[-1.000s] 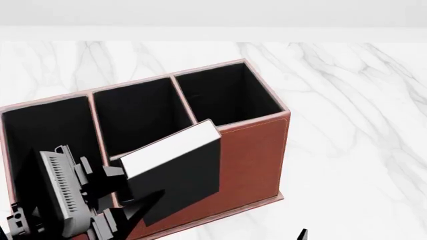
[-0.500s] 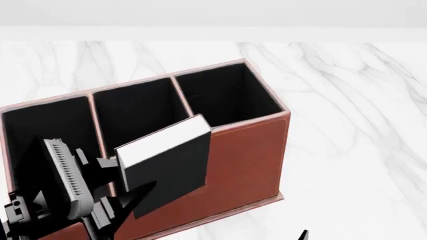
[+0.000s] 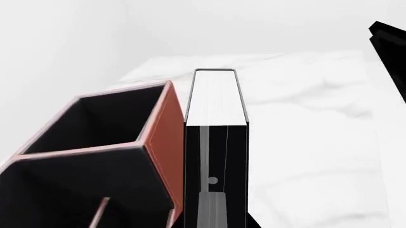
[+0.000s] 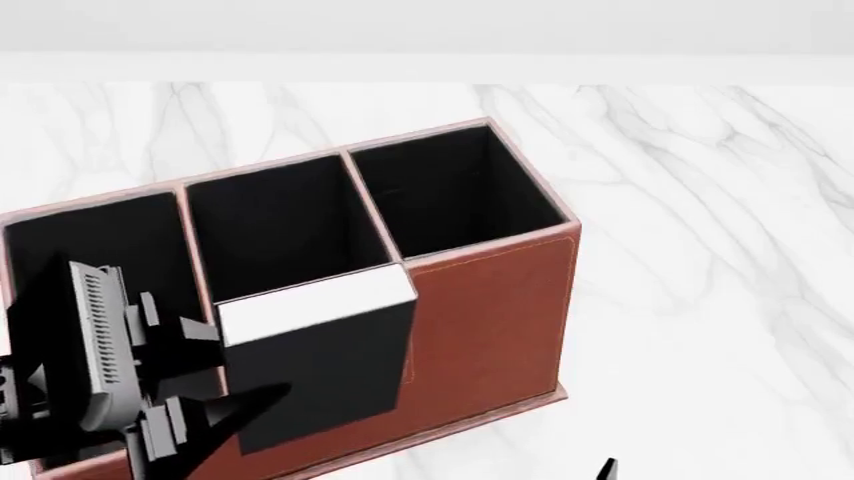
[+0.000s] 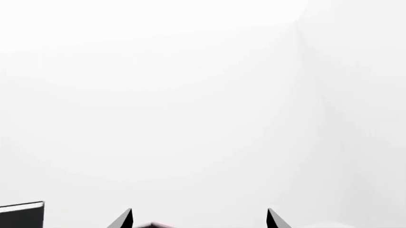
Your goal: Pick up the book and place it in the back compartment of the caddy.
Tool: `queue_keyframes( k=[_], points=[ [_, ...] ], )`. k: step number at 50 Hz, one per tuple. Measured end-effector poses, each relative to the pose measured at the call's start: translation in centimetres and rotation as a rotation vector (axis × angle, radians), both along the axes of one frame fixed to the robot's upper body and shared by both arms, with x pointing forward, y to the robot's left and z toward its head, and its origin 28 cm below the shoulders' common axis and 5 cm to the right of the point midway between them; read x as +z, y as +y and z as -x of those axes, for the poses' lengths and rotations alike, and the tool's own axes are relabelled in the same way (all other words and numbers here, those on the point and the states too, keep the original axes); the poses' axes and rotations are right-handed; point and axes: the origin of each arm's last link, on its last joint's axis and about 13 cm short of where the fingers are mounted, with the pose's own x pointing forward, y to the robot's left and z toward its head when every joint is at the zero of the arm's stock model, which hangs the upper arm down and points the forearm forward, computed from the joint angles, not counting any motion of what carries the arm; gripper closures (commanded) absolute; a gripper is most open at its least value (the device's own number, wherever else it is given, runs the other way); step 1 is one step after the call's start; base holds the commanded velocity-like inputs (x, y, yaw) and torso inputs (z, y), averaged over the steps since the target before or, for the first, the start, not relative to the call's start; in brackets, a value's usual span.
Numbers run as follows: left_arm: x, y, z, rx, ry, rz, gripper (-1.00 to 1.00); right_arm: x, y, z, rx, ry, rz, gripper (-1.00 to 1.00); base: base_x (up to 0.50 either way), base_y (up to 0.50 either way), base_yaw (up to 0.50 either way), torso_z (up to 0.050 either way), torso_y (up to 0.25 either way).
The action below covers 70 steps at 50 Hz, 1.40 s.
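The black book [image 4: 327, 355] with white page edges [image 4: 314, 305] stands upright against the caddy's [image 4: 494, 310] reddish-brown near wall, just below the middle cell [image 4: 280, 225]. My left gripper [image 4: 220, 375] is shut on the book's lower left side. In the left wrist view the book [image 3: 216, 99] rises from my left gripper [image 3: 214, 219], close beside the caddy's brown corner [image 3: 166, 137]. The front compartment is hidden behind the arm and book. My right gripper [image 5: 199, 219] is open and empty; only a tip [image 4: 605, 468] shows in the head view.
The caddy rests on a white marble table [image 4: 707, 250] with a white wall behind. Three black-lined cells open upward: left [image 4: 87, 255], middle, right [image 4: 454, 185]. The right arm shows as a dark shape [image 3: 388, 47] in the left wrist view.
My left gripper has moved left and slightly down with the book. The book has turned from tilted to nearly level and now sits under the middle cell's near rim.
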Motion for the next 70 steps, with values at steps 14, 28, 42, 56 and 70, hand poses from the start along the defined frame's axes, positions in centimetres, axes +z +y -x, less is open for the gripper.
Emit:
queue_keyframes(
  k=[14,28,42,56,70],
  points=[
    [0.1,1.2,-1.8,-0.034,0.015,-0.031,1.00,-0.1,0.0,-0.1,0.001,0.003,0.001,-1.00,0.00,0.00,0.00,0.001,0.001],
    [-0.2,2.0,-3.4,-0.035,0.005,0.002,1.00,-0.2,0.1,-0.2,0.004,0.006,0.006,-1.00,0.00,0.00,0.00,0.000,0.001],
    [-0.7,2.3,-4.4,-0.025,-0.022,0.031,1.00,-0.2,0.1,-0.2,0.006,0.009,0.009,-1.00,0.00,0.00,0.00,0.000,0.001],
    [-1.3,2.2,-5.7,-0.025,-0.015,0.038,1.00,-0.3,0.2,-0.3,0.007,0.010,0.010,-1.00,0.00,0.00,0.00,0.001,0.001],
    [-2.0,2.3,-6.6,-0.017,0.002,0.042,1.00,-0.3,0.1,-0.3,0.007,0.012,0.010,-1.00,0.00,0.00,0.00,0.000,0.001]
  ],
)
